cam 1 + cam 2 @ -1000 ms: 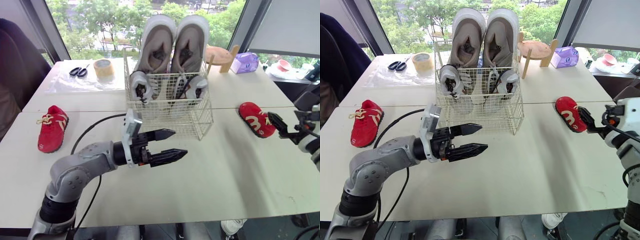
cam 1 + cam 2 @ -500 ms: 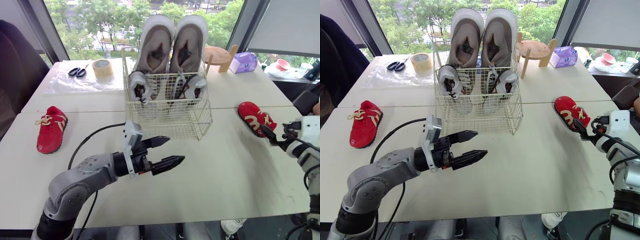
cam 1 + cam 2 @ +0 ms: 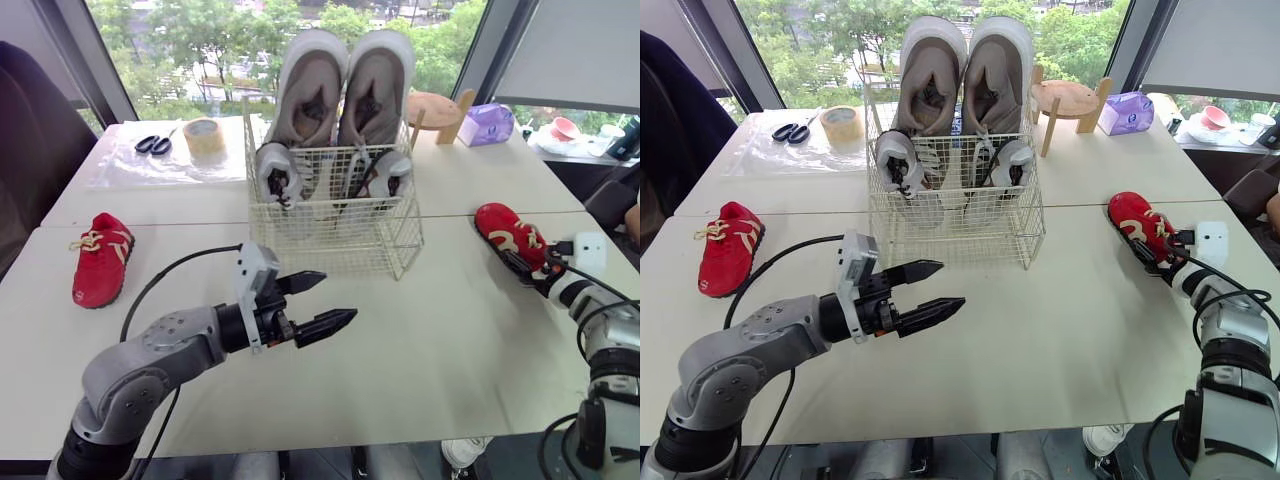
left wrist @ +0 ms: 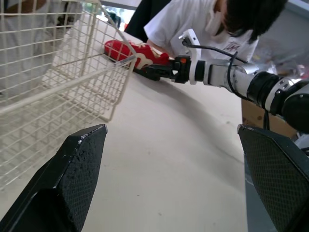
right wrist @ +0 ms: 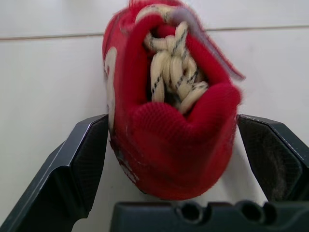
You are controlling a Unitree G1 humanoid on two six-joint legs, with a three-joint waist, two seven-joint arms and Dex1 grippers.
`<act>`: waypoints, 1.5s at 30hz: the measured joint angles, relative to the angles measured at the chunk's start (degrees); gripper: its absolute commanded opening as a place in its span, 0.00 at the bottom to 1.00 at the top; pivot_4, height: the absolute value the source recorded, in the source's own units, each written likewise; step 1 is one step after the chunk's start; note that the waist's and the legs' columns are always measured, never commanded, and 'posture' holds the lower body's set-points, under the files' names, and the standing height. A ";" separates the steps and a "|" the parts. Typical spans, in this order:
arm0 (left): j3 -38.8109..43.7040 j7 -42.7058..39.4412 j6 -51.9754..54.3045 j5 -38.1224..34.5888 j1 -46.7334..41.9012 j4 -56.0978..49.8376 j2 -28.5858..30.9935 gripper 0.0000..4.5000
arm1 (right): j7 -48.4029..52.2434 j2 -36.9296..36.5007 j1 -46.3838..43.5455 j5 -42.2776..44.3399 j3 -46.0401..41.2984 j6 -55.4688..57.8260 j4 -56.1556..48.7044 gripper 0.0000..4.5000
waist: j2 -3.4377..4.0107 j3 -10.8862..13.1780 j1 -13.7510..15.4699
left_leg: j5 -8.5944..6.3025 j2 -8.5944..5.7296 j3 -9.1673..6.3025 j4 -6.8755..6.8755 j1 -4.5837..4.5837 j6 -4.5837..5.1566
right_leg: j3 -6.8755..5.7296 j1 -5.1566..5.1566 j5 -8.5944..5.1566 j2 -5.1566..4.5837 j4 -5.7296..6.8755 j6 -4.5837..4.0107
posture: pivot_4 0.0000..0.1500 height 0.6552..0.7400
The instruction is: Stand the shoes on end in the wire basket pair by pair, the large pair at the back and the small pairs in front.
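- Red shoe (image 3: 508, 232), right side: heel between spread fingers of right gripper (image 5: 171, 125).
- Left gripper (image 3: 337, 297): fingers parted, above table (image 3: 450, 330) before basket (image 3: 380, 250).
- Second red shoe (image 3: 100, 258): on table, far left.

scissors (image 3: 154, 144) | tape roll (image 3: 205, 135) | wooden stand (image 3: 440, 108) | purple tissue pack (image 3: 488, 124) | all on table (image 3: 440, 330)

Bare table (image 3: 440, 340) is left free in front of the wire basket (image 3: 340, 250), crossed by the left gripper (image 3: 340, 297), jaws apart. The basket's back and front rows are filled by shoes (image 3: 345, 90). To its right, a red shoe (image 3: 508, 232) is flanked by the spread jaws of the right gripper (image 5: 171, 121).
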 measured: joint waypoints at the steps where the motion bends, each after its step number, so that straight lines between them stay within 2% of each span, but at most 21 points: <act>1: -0.04 -0.06 0.10 0.15 0.00 0.00 0.70 1.00 | 0.07 0.01 -1.11 -0.58 0.47 -1.17 2.31 0.94 | 0.01 0.01 -0.02 | 0.00 0.00 0.00 0.00 0.00 0.00 | 0.00 0.00 0.00 0.00 0.01 0.00 | 1.00 1.00; 3: -0.14 -0.42 0.19 1.28 0.02 0.00 2.36 1.00 | -0.31 0.09 -3.13 -1.64 1.14 -3.20 6.13 0.80 | 0.02 0.01 -0.01 | 0.00 0.00 0.00 0.00 0.00 0.00 | 0.00 0.00 0.00 0.00 0.00 0.00 | 1.00 1.00; 6: -0.09 -0.80 0.19 1.54 0.03 0.00 3.28 1.00 | -0.88 0.47 -4.90 -2.23 1.17 -5.51 9.28 0.51 | 0.02 0.01 -0.04 | 0.00 0.00 0.01 0.00 0.00 0.00 | 0.00 0.01 0.00 -0.01 -0.02 0.00 | 1.00 1.00; 7: -0.05 -0.84 0.19 1.53 0.03 0.00 3.35 1.00 | -0.91 0.62 -5.18 -2.25 1.17 -6.14 9.74 0.47 | 0.02 0.01 -0.07 | 0.00 0.00 0.01 0.00 0.00 0.00 | 0.00 0.02 0.00 0.00 -0.04 0.01 | 1.00 1.00; 13: 3.43 -2.24 1.83 -1.70 -0.01 0.40 7.28 1.00 | -2.27 2.62 -5.96 -1.21 -0.87 -7.96 11.14 0.47 | 0.02 0.01 -0.35 | 0.00 0.02 0.00 -0.01 0.03 0.00 | 0.00 0.03 0.01 0.02 -0.02 0.01 | 1.00 1.00; 17: 15.41 -0.67 1.69 -16.55 -5.66 7.38 7.99 1.00 | -2.77 5.21 -9.75 1.58 -2.45 -8.22 8.43 0.47 | 0.28 0.26 -0.72 | 0.04 0.02 0.01 0.07 0.00 -0.06 | 0.01 -0.07 0.03 -0.02 0.15 0.02 | 1.00 1.00; 19: 21.47 2.59 -0.28 -25.82 -13.82 13.60 8.27 1.00 | -2.53 5.75 -15.25 4.29 -2.96 -7.40 1.49 0.47 | 0.62 0.47 -0.92 | 0.05 0.00 0.01 0.08 -0.05 -0.06 | 0.02 -0.16 0.08 -0.06 0.25 0.14 | 1.00 1.00; 22: 25.66 7.56 -2.78 -33.25 -23.95 20.98 8.55 1.00 | -0.66 4.70 -24.51 7.67 -2.74 -5.09 -12.08 0.47 | 0.69 0.48 -0.91 | 0.04 0.02 -0.09 -0.08 -0.06 -0.05 | -0.09 -0.21 0.11 -0.02 0.37 0.35 | 1.00 1.00; 27: 26.74 12.57 -2.94 -39.13 -36.93 33.79 8.49 1.00 | 8.66 2.99 -32.83 12.14 2.76 1.98 -32.69 0.47 | 0.56 0.44 0.20 | 0.00 0.03 -0.19 -0.38 -0.08 -0.02 | -0.19 -0.22 0.04 0.05 0.33 0.42 | 1.00 1.00; 29: 25.92 11.21 -1.96 -38.69 -41.62 37.68 9.56 1.00 | 13.01 3.51 -33.21 12.36 7.57 3.33 -39.33 0.47 | 0.55 0.43 0.21 | 0.00 0.00 -0.13 -0.34 -0.08 -0.02 | -0.17 -0.20 0.04 0.00 0.33 0.43 | 1.00 1.00; 33: 20.67 1.76 2.55 -32.15 -46.92 43.51 13.17 1.00 | 17.38 6.41 -31.94 10.72 15.24 2.43 -48.34 0.47 | 0.51 0.44 0.39 | 0.07 -0.06 -0.06 -0.26 -0.06 -0.14 | -0.15 -0.18 0.04 -0.04 0.28 0.43 | 1.00 1.00; 37: 16.87 -6.37 5.50 -24.66 -53.74 52.70 13.98 1.00 | 18.31 7.89 -30.32 9.06 17.66 0.60 -50.38 0.47 | 0.47 0.45 0.57 | 0.11 -0.06 -0.08 -0.15 -0.11 -0.20 | -0.16 -0.17 0.05 -0.05 0.30 0.42 | 1.00 1.00; 45: 15.66 -14.37 10.40 -18.48 -60.45 58.82 11.45 1.00 | 18.88 8.03 -30.06 5.61 18.09 -3.99 -49.10 0.47 | 0.47 0.46 -0.04 | 0.10 -0.02 -0.07 -0.21 -0.10 -0.20 | -0.14 -0.27 0.05 -0.02 0.37 0.42 | 1.00 1.00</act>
